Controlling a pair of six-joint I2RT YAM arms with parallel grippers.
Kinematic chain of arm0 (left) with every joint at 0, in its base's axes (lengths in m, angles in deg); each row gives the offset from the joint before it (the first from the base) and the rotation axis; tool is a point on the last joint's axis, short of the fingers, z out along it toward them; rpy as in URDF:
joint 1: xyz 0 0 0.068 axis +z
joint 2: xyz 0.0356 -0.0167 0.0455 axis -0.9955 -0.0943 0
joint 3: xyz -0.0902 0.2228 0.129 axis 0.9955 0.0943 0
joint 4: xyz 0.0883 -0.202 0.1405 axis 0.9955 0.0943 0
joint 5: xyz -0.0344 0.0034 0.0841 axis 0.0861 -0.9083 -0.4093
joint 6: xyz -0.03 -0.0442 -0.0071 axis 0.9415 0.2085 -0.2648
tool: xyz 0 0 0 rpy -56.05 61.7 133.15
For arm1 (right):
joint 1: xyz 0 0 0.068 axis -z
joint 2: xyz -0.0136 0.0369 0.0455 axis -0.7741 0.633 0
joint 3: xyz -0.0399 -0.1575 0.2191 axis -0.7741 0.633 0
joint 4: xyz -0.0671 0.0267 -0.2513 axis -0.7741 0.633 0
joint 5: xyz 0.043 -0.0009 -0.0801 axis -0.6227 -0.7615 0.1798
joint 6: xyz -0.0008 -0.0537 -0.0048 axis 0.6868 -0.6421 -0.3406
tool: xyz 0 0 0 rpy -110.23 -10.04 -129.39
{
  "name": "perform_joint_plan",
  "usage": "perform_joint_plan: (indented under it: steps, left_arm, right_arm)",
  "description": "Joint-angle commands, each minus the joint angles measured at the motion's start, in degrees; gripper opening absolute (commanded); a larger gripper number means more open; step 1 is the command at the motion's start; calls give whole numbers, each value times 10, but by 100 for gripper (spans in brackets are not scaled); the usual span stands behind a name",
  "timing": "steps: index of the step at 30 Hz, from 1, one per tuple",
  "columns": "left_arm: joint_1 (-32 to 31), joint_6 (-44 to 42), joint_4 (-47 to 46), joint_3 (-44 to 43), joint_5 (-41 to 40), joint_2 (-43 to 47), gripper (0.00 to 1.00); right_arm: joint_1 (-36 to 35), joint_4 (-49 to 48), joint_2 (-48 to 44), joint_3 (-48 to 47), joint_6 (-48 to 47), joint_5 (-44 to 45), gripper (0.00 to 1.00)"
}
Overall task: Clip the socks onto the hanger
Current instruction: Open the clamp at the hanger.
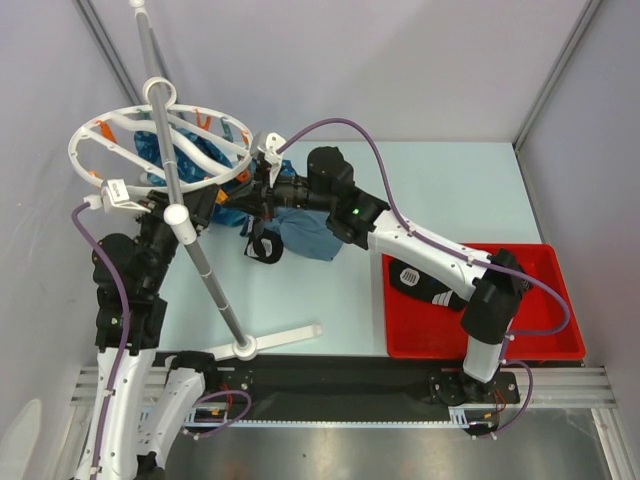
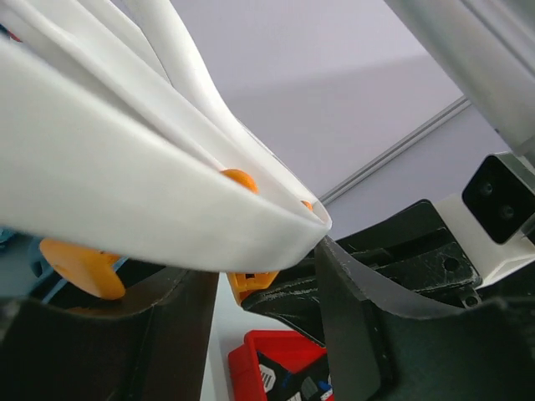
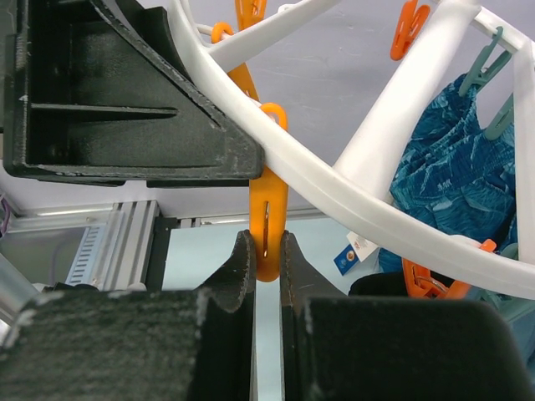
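While right gripper (image 3: 266, 251) clamps an orange clip (image 3: 269, 205) (left gripper (image 2: 267, 280) state unclear), a sock (image 1: 420, 283) sits in the near-right red tray (image 1: 545, 340), nearer right arm (image 1: 440, 250).

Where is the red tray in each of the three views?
Top external: the red tray is at lower right, a black sock in it.
Left wrist: bottom centre, only a corner.
Right wrist: not in it.
Shared landmark: the white hanger ring, in all three.
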Motion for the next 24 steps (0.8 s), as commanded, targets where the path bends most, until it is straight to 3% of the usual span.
perform_joint_plan:
  steps: [1,12,24]
  left_arm:
    - [-8,-33,-15,-23,-8,-12,53]
    - [-13,-52,-5,-30,-3,-20,43]
    - [-13,-76,15,-32,-4,-17,49]
  right_arm:
    - [-7,1,-4,-24,-5,1,0]
    - [-8,4,3,-31,-4,1,0]
    - [-10,12,12,-42,-7,-3,0]
